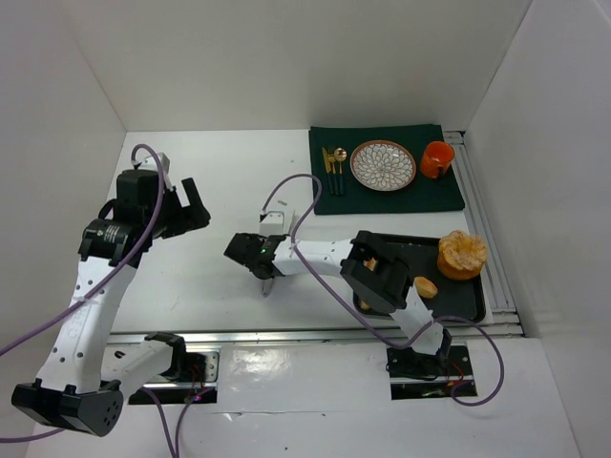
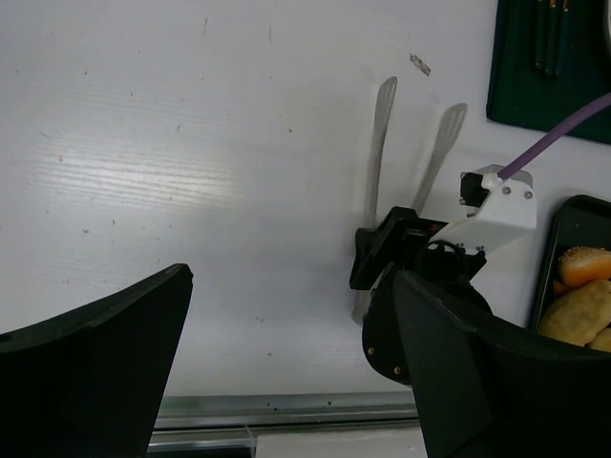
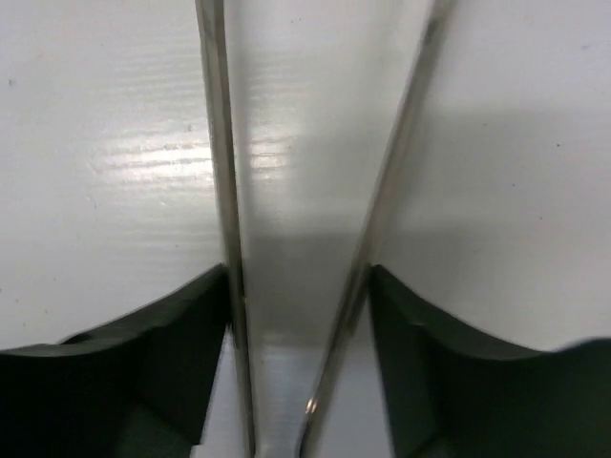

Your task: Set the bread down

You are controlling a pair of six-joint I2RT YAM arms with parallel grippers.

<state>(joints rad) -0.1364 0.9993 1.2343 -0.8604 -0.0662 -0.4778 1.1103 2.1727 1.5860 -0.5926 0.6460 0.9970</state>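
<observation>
Metal tongs (image 2: 380,134) lie on the white table, their two arms spread in a narrow V. My right gripper (image 3: 298,286) is low over them near the table's middle (image 1: 263,271), a finger (image 3: 177,334) pressed against the outside of each tong arm (image 3: 218,143). Bread rolls (image 1: 426,287) lie in the black tray (image 1: 473,303) at the right; the left wrist view shows them (image 2: 582,310) too. A larger orange-brown round loaf (image 1: 462,254) sits at the tray's far end. My left gripper (image 1: 183,214) hangs open and empty above the table's left side (image 2: 291,286).
A green mat (image 1: 386,196) at the back right carries a patterned plate (image 1: 383,165), an orange cup (image 1: 436,159) and gold cutlery (image 1: 334,170). White walls close in the table on three sides. A metal rail (image 1: 315,334) runs along the near edge.
</observation>
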